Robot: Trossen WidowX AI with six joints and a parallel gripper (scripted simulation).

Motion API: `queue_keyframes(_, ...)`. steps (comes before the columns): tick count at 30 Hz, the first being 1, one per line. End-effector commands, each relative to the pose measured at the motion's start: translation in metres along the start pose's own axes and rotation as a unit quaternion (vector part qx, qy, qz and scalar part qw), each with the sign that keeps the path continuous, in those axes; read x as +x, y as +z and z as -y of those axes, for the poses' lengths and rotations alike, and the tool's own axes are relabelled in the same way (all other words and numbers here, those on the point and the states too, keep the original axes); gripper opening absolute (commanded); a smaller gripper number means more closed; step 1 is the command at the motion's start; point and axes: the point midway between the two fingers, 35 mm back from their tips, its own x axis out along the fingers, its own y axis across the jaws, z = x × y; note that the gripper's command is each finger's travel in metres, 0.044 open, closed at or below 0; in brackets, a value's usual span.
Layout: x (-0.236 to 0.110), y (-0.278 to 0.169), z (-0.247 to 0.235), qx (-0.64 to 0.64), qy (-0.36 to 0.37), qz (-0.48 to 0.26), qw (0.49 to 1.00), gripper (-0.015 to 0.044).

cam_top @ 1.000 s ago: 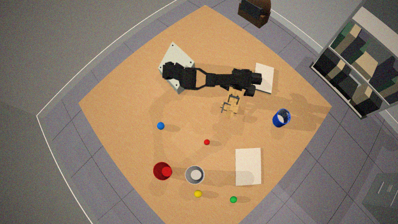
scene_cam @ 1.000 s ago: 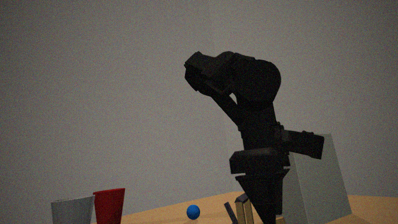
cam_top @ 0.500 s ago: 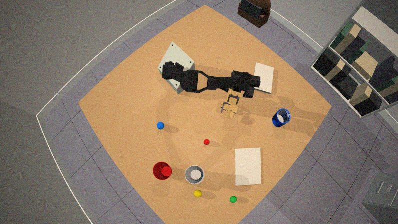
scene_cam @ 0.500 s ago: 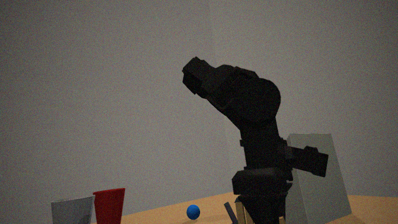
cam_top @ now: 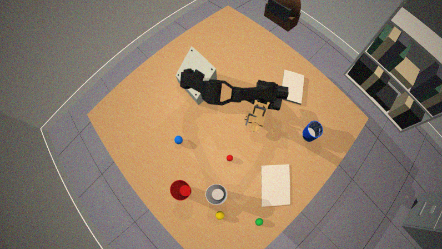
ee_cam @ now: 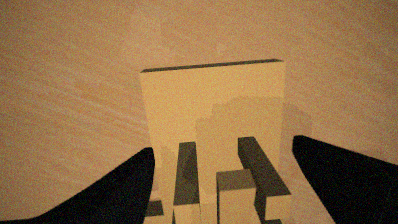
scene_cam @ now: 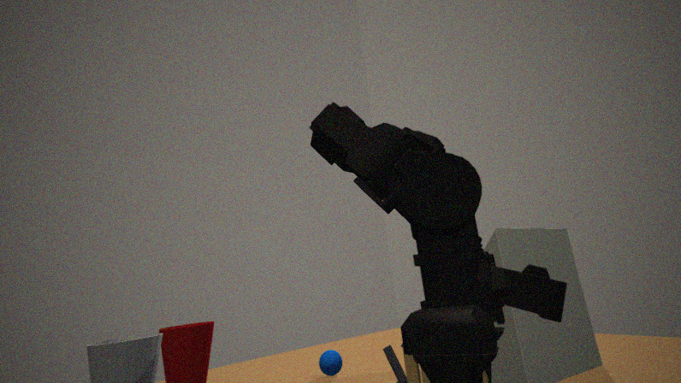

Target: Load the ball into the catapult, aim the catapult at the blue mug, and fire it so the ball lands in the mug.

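Note:
The wooden catapult (cam_top: 255,118) (ee_cam: 215,100) stands on the tan table top, right of the middle. My gripper (cam_top: 262,106) (ee_cam: 223,149) is low over its near end. The two dark fingers straddle the base, with a thin gap still showing on the right side, so the gripper is open. In the exterior view the arm hides most of the catapult, and only a dark lever (scene_cam: 394,363) shows. The blue mug (cam_top: 307,133) stands upright to the catapult's right. A red ball (cam_top: 229,158) and a blue ball (cam_top: 177,139) (scene_cam: 330,362) lie loose on the table. I see no ball in the catapult.
A red cup (cam_top: 180,189) (scene_cam: 186,351) and a grey cup (cam_top: 216,194) (scene_cam: 123,361) stand near the front. A yellow ball (cam_top: 220,215) and a green ball (cam_top: 259,222) lie beside them. Two white sheets (cam_top: 275,184) (cam_top: 294,85) lie flat. The arm's grey mount (cam_top: 195,63) (scene_cam: 543,295) stands at the back.

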Motion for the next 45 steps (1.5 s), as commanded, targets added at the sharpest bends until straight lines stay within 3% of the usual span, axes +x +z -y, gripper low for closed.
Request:
queue_keyframes(1, -0.001, 0.0, 0.0, 0.0, -0.001, 0.0, 1.0, 0.0282)
queue_keyframes(6, -0.001, 0.0, 0.0, 0.0, -0.001, 0.0, 1.0, 0.0151)
queue_keyframes(12, -0.001, 0.0, 0.0, 0.0, -0.001, 0.0, 1.0, 0.0111)
queue_keyframes(16, -0.039, 0.001, 0.001, -0.001, 0.0, 0.001, 1.0, 0.0006)
queue_keyframes(23, -0.051, 0.001, 0.0, 0.01, 0.001, 0.001, 1.0, 0.0)
queue_keyframes(34, -0.049, 0.0, 0.001, 0.189, 0.001, 0.0, 0.982, 0.0)
queue_keyframes(45, -0.048, -0.003, 0.01, 0.364, 0.001, -0.002, 0.931, 0.0)
